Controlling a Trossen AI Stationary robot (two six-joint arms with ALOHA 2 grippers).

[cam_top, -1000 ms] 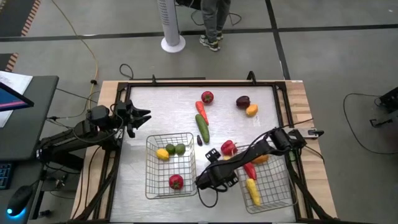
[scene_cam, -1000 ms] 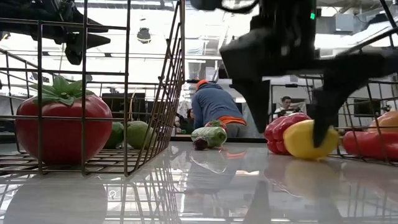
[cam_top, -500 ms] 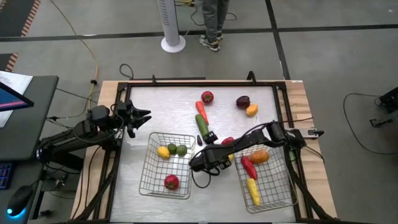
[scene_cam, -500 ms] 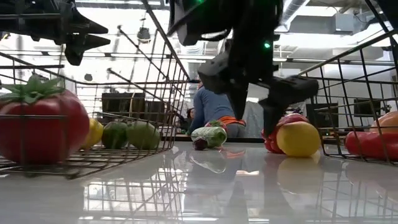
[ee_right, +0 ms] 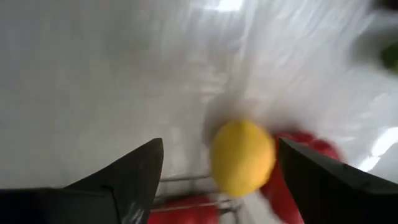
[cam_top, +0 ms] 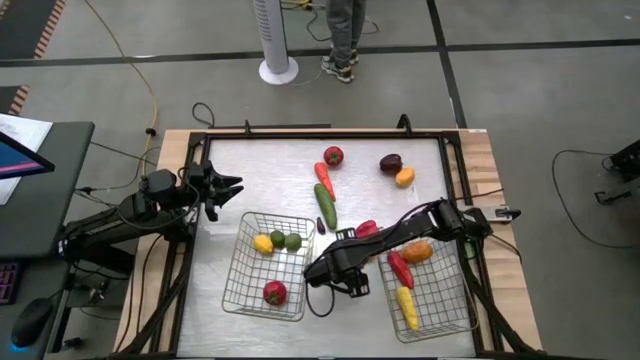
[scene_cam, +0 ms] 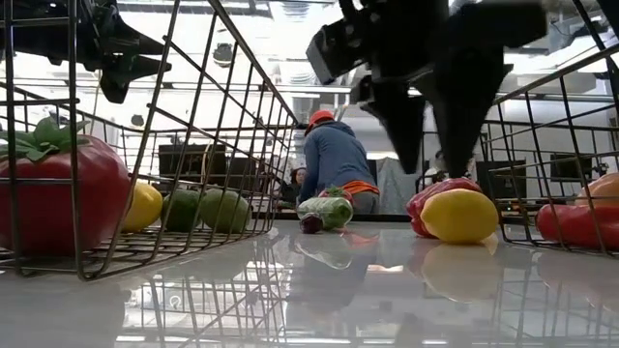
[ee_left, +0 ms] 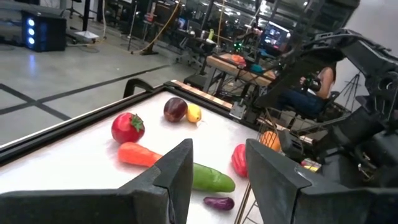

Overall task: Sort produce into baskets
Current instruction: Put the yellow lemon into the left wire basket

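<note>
My right gripper (cam_top: 335,272) hangs open above the table between the two wire baskets, fingers pointing down. A yellow lemon (ee_right: 242,158) lies on the table just beyond its fingertips, against a red pepper (scene_cam: 435,198). The gripper also shows in the low view (scene_cam: 432,174), clear of the lemon (scene_cam: 459,215). The left basket (cam_top: 240,290) holds a tomato (cam_top: 273,292), a yellow piece (cam_top: 262,243) and two green pieces (cam_top: 285,240). The right basket (cam_top: 455,300) holds a red chili (cam_top: 400,268), an orange piece (cam_top: 418,250) and corn (cam_top: 406,308). My left gripper (cam_top: 232,186) waits open at the table's left.
Loose on the table's far half lie a tomato (cam_top: 333,155), a carrot (cam_top: 323,177), a cucumber (cam_top: 326,205), a small dark eggplant (cam_top: 321,226), a maroon piece (cam_top: 390,163) and a yellow-orange piece (cam_top: 404,178). A raised black frame (cam_top: 320,135) rims the table. A person stands beyond the far edge.
My right gripper has swung toward the left basket and the table's far edge, turning about, then come back a little toward the near edge and risen. The left basket has turned on the table; its near end has slid toward the table's left edge.
</note>
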